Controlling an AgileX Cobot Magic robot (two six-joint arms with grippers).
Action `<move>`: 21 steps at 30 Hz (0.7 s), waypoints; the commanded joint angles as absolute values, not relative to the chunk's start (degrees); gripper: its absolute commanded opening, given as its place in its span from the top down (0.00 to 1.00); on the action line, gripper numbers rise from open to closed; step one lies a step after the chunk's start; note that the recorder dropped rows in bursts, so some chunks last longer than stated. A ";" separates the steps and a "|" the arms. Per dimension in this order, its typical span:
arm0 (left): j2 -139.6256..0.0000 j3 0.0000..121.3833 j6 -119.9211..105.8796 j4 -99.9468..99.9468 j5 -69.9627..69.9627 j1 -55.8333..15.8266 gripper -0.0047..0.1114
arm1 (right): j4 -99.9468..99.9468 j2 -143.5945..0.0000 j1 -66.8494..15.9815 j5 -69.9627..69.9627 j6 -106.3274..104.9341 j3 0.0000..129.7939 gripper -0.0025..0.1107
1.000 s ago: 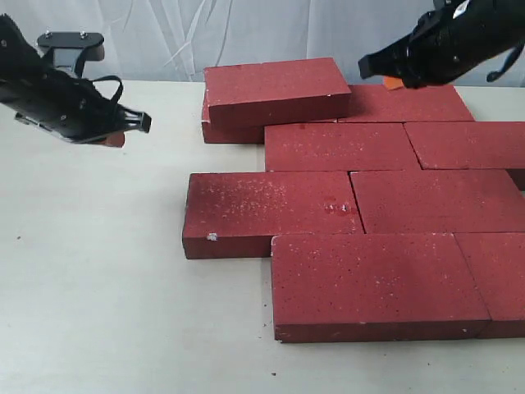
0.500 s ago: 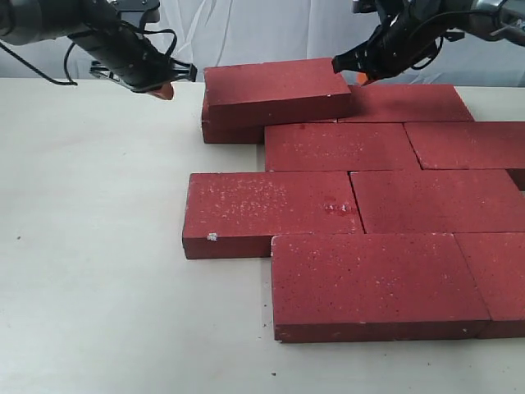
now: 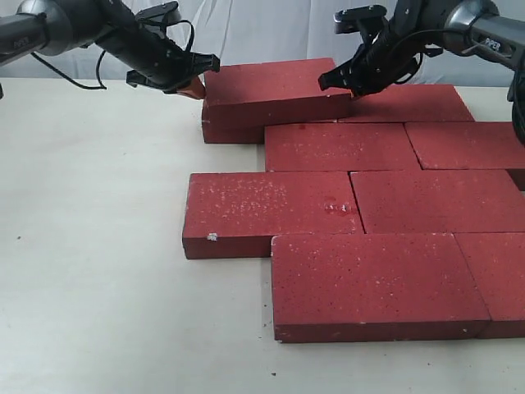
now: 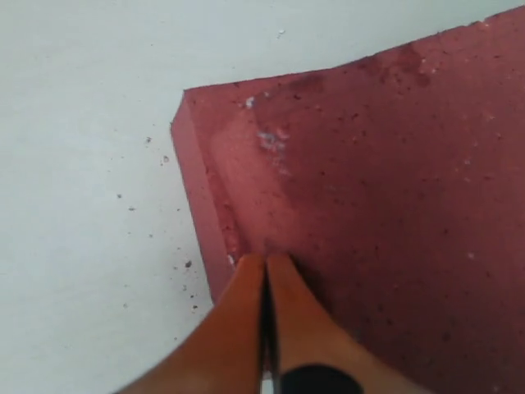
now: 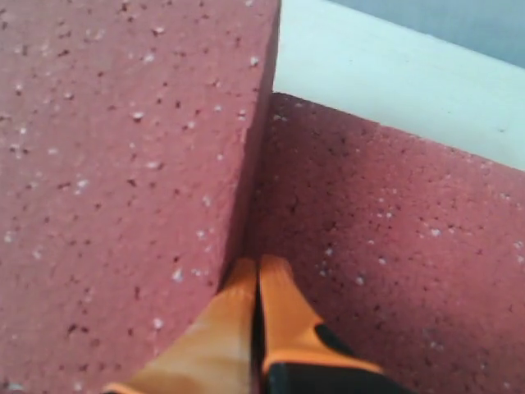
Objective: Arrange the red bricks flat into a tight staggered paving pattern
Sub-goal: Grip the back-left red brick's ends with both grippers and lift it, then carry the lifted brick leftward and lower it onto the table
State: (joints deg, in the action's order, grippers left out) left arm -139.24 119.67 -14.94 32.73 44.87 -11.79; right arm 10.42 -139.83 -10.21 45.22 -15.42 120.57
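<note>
Landmark: the raised brick (image 3: 275, 86) sits at the back of the paving. It lies on top of another brick, not flat on the worktop (image 3: 98, 246).
Brick beneath: the lower brick (image 3: 231, 131) peeks out under the raised brick's left front edge.
Left pincer: the left pincer (image 3: 195, 89) is right at the raised brick's left end. Its orange fingers (image 4: 238, 308) are pressed together with nothing between them. The wrist view puts the tips against the raised brick's top edge, close to a corner.
Right pincer: the right pincer (image 3: 354, 92) is at the raised brick's right end. Its fingers (image 5: 283, 316) are closed tight on nothing, and the tips are tucked into the angle where the raised brick's end face meets the brick beside it.
Neighbour: the back-right brick (image 3: 414, 103) lies flat to the right of the raised brick, its top running up to that end face.
Paving: the other red bricks (image 3: 340, 146) lie flat in front of the raised brick in three staggered rows with tight joints.
Chip: a whitish chip (image 3: 212, 237) shows on the left-hand brick two rows in front of the raised brick.
Backdrop: pale cloth (image 3: 271, 29) hangs behind the raised brick.
</note>
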 commanded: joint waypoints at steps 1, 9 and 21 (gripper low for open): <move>-138.67 120.11 -17.19 36.44 46.52 -12.29 0.96 | 14.12 -137.43 -10.59 46.52 -18.09 120.96 0.99; -131.47 120.11 -16.72 30.87 52.06 -10.99 0.96 | 12.47 -130.93 -12.69 54.42 -21.37 120.86 0.99; -112.91 97.62 -17.00 25.70 49.34 -4.39 0.96 | 15.44 -122.67 -20.86 53.60 -17.05 110.99 0.99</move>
